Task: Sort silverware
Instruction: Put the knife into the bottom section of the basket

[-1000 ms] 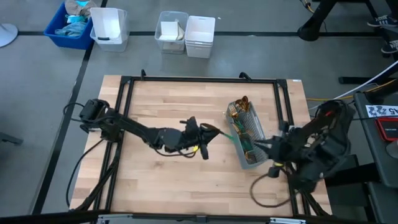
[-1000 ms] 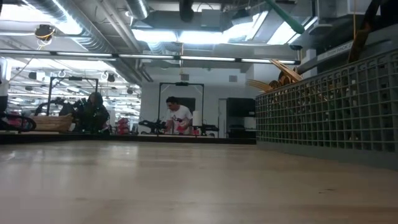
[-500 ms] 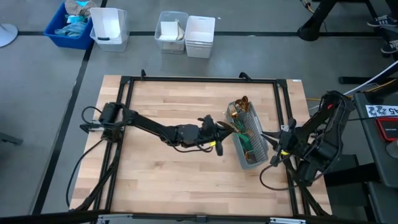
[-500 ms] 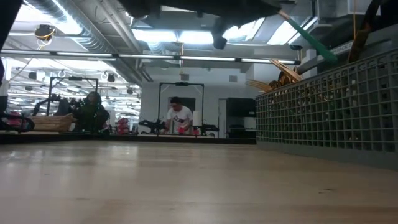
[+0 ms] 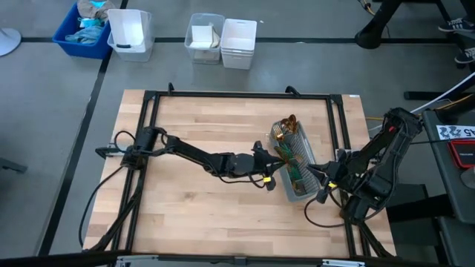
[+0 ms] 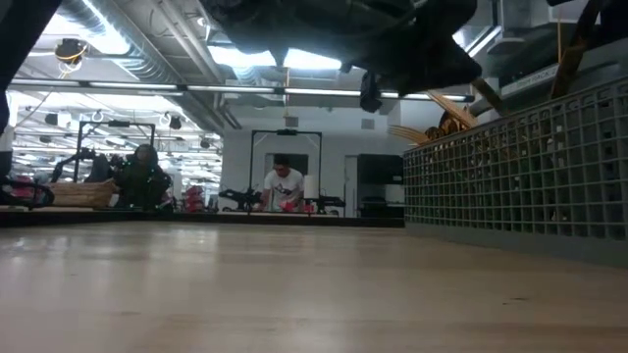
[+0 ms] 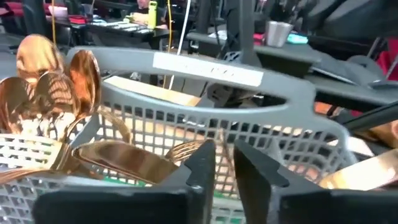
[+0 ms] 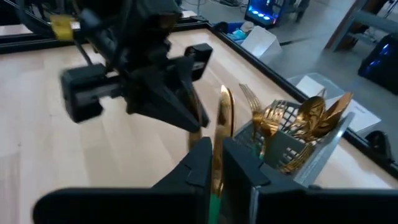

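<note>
Left tool (image 5: 277, 165) has reached across the surface (image 5: 193, 133) to the caddy (image 5: 295, 167) and now hangs over its long side facing the left arm. A second earlier it was well short of the caddy, carrying one teal-handled piece above the bare wood. That piece no longer shows in its grip. In the left wrist view the fingers (image 7: 205, 165) stand slightly parted with nothing between them, pointing nearly level over the caddy wall. Judged released: the piece has likely just dropped in among the rest, though which compartment cannot be told.

Right tool (image 8: 217, 155) sits at the caddy's near end, on the side away from the left arm. Fingers clenched on one gold knife (image 8: 222, 118), its blade rising between them and a green handle showing below. It has come down lower than it was a second back.

Silverware (image 5: 286, 132): gold heads bunched upright at the caddy's far end, more handles lying along the mesh inside. None seen loose on the wood.

Reading: one delivery done by the left arm; the right arm's knife is the next piece in hand.
</note>
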`<state>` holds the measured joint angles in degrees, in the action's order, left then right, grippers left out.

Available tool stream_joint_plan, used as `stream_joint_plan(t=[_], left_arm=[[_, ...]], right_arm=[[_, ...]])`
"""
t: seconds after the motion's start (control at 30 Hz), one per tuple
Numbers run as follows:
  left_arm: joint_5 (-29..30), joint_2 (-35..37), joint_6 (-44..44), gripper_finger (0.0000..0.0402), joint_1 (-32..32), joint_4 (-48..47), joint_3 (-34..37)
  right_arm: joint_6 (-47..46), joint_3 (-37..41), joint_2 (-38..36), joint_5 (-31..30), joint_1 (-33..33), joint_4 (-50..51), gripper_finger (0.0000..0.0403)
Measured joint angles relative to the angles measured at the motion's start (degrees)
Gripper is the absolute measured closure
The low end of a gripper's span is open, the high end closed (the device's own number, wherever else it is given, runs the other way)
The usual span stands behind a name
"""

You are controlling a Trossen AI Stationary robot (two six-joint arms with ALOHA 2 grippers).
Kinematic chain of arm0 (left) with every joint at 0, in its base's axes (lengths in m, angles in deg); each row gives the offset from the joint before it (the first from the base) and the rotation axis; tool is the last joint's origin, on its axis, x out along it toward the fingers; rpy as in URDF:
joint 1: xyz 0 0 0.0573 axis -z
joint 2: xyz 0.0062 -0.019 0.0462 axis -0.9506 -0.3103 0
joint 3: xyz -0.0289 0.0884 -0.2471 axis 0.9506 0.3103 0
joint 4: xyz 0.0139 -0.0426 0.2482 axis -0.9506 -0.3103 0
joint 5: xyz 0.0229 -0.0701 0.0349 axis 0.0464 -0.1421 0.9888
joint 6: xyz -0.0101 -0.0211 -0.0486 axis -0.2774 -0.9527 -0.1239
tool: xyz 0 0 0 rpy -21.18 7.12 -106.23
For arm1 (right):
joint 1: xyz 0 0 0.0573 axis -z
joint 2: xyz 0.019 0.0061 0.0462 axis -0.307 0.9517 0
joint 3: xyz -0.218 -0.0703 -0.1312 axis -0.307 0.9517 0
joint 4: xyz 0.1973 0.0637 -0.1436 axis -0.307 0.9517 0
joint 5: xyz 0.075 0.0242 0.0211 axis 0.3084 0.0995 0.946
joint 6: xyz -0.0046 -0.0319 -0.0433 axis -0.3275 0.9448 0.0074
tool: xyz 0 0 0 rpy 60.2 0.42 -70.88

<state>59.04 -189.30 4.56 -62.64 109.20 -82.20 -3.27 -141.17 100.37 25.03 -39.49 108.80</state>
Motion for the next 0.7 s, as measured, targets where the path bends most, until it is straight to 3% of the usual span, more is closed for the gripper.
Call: stream_joint_plan(t=[0.27, 0.43, 0.57, 0.7], left_arm=[[-0.7, 2.7, -1.3, 0.0286, -0.1, -1.0, -0.6], [-0.7, 12.7, 5.5, 0.0279, 1.2, -13.3, -0.7], [-0.6, 22.3, 11.9, 0.0278, 2.4, -24.5, -0.6], [2.6, 32.2, 17.2, 0.0278, 1.6, -34.4, -0.6]], right_arm=[[0.2, -0.5, -1.9, 2.1, 0.0, -3.1, 0.0366], [7.2, -5.1, -7.7, 3.8, 0.0, -3.4, 0.0366], [21.2, -9.3, -14.0, 3.7, 0.0, -7.9, 0.0366], [42.9, -11.2, -21.0, 4.5, 0.0, -21.2, 0.0366]])
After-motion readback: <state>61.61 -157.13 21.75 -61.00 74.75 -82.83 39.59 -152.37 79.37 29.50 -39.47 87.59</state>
